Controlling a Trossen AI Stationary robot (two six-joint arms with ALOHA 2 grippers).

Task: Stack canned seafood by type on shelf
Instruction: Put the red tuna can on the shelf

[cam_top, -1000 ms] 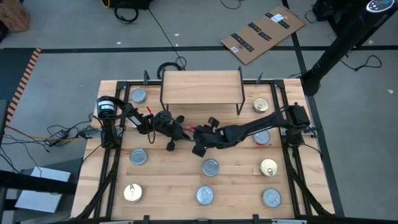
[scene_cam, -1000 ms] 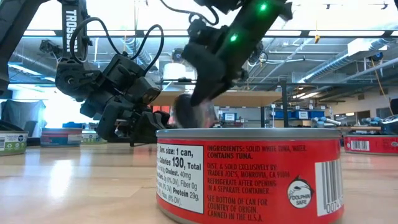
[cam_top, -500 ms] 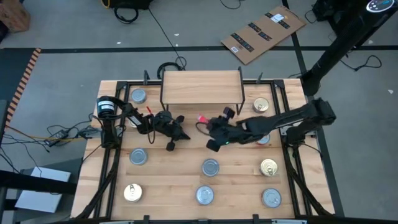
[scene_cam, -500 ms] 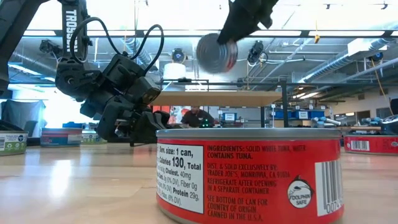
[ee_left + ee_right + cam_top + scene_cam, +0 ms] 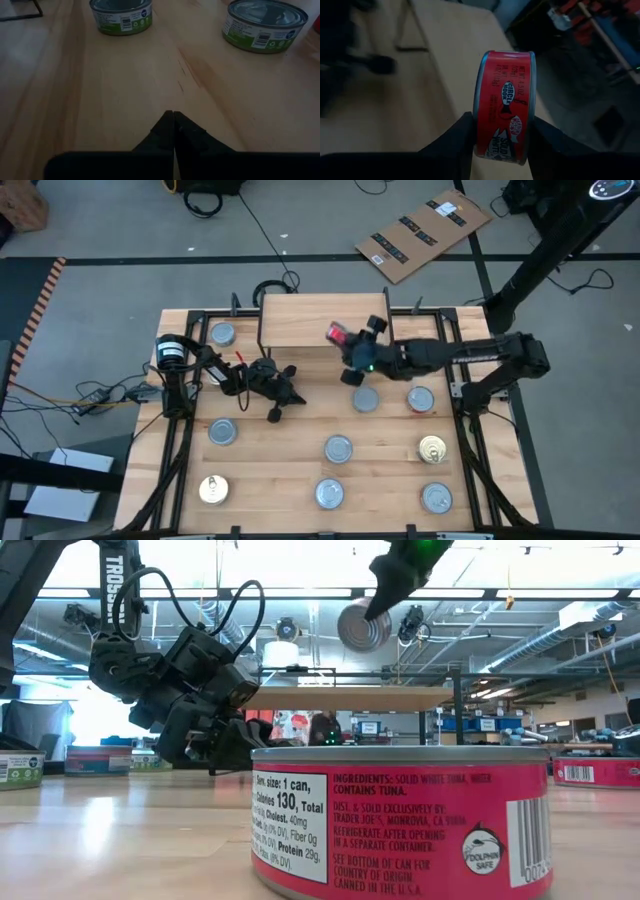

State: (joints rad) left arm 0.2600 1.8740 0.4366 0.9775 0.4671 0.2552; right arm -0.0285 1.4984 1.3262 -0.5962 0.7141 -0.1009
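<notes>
Wooden tabletop (image 5: 290, 435) carries scattered tins around the shelf (image 5: 322, 318). Above the shelf's right end, the right gripper (image 5: 352, 345) clamps a red-labelled tin (image 5: 337, 334) on edge, clear of the board. Left of the shelf's front, the left gripper (image 5: 277, 392) rests closed, holding nothing.

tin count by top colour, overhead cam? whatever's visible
Gold-topped tins: 3
Silver-topped tins: 7
Red tin, on edge in the right gripper: 1
Total: 11 visible; the right arm may hide more.
</notes>
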